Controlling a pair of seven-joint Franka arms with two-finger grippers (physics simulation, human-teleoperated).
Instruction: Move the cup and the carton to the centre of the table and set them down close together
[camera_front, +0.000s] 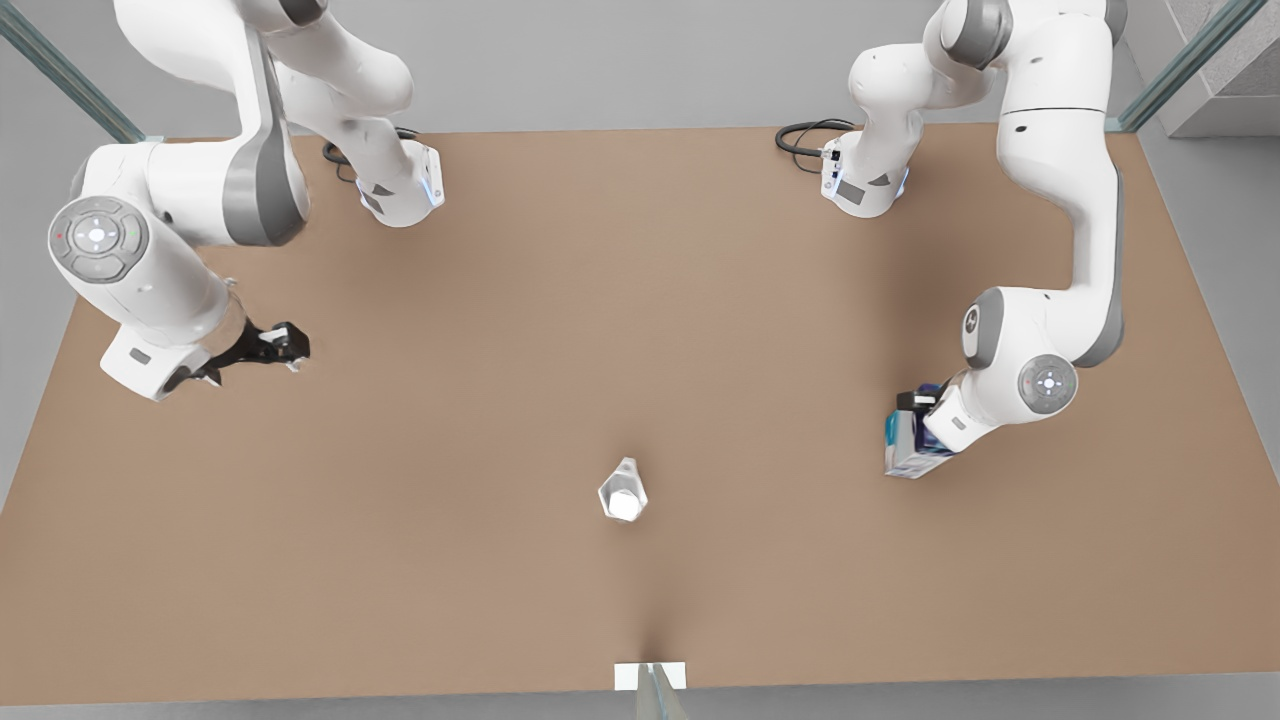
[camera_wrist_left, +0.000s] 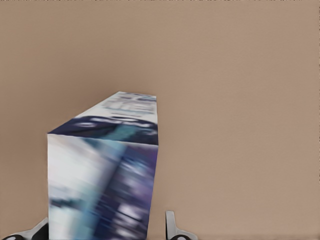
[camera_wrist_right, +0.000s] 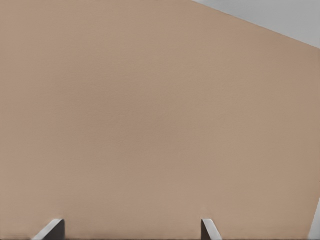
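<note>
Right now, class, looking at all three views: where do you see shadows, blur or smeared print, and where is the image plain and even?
Front view: a soft dark streak on the table below the cup, and faint shade beside the carton at the left gripper. Left wrist view: the carton's print is smeared. Right wrist view: even, shadowless tabletop beyond the right gripper, open.

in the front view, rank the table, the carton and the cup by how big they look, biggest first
1. the table, by far the largest, spanning almost the whole view
2. the carton, partly covered by the left gripper
3. the cup, a little smaller than the carton's visible part

The right gripper waits apart.
</note>
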